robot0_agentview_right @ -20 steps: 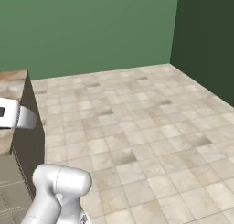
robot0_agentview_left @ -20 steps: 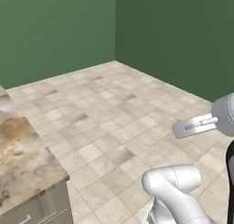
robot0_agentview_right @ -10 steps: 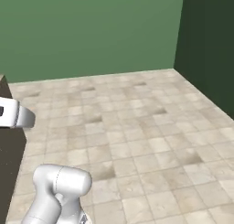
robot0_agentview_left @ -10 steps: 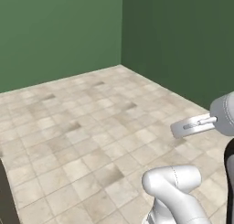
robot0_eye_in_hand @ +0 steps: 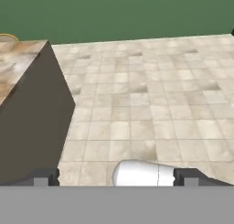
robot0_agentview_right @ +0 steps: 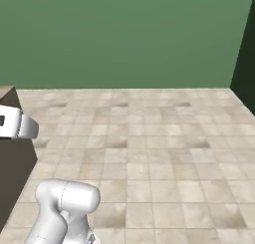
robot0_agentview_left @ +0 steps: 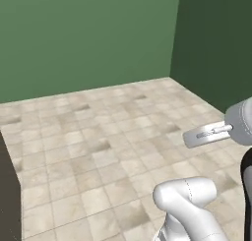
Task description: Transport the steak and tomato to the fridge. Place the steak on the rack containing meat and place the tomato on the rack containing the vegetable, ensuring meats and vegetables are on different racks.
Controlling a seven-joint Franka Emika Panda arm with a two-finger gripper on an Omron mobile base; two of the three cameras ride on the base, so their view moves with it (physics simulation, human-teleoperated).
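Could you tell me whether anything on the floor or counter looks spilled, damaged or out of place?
Nothing stands out: the tiled floor looks clean and unbroken, and the counter end stands square. The tool is open and holds nothing.

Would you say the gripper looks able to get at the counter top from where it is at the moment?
Probably not yet: the open gripper points over bare floor, empty, with the counter off to one side and apart from it.
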